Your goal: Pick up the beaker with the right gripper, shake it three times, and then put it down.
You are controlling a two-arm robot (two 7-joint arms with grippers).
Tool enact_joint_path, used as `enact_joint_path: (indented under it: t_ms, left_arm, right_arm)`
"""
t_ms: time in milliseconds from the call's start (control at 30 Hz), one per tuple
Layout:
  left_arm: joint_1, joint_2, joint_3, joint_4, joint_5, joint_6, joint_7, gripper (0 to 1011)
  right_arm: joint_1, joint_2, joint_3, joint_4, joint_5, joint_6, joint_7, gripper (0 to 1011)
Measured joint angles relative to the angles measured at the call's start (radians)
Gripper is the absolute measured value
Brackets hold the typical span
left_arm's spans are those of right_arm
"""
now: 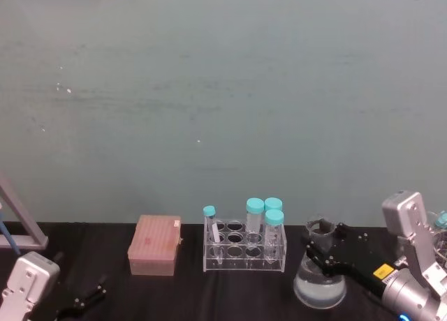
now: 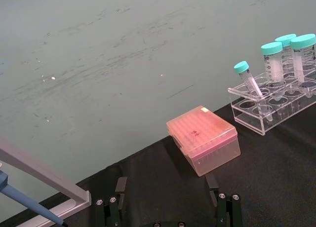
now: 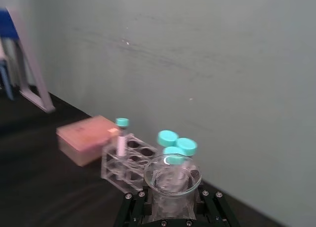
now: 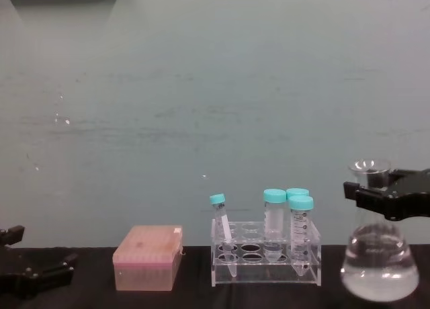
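The right tool [image 1: 323,239] is clamped around the narrow neck of the beaker [image 1: 320,287], its black fingers [image 4: 376,196] pinching the glass just under the flared rim. The wide base, holding a little clear liquid, hangs below them, though I can't tell if it touches the black tabletop [image 1: 230,293]. Just beside the tool, on its left, stands the tube rack [image 1: 244,255], and well apart from it the left tool [image 2: 166,197] sits low with fingers spread wide, holding nothing.
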Motion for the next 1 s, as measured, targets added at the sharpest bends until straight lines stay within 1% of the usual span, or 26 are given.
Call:
enact_joint_path:
  t_ms: [33, 67, 167, 233, 600, 1000]
  left_arm:
    - [0.000, 0.000, 0.000, 0.000, 0.000, 0.000, 0.000, 1000]
    - [0.000, 0.000, 0.000, 0.000, 0.000, 0.000, 0.000, 1000]
    - [0.000, 0.000, 0.000, 0.000, 0.000, 0.000, 0.000, 1000]
    - [0.000, 0.000, 0.000, 0.000, 0.000, 0.000, 0.000, 1000]
    - [0.000, 0.000, 0.000, 0.000, 0.000, 0.000, 0.000, 1000]
    - [0.000, 0.000, 0.000, 0.000, 0.000, 0.000, 0.000, 1000]
  right_arm:
    - [-0.003, -0.003, 0.003, -0.003, 0.019, 0.011, 0.007, 453]
    - [-0.007, -0.008, 0.008, -0.008, 0.049, 0.032, 0.020, 453]
    - [-0.014, -0.010, 0.010, -0.018, 0.086, 0.059, 0.029, 453]
    - [-0.018, -0.008, 0.007, -0.025, 0.100, 0.071, 0.030, 453]
    - [-0.027, 0.008, -0.017, -0.048, 0.127, 0.092, 0.017, 453]
    - [-0.027, 0.007, -0.016, -0.048, 0.127, 0.092, 0.017, 453]
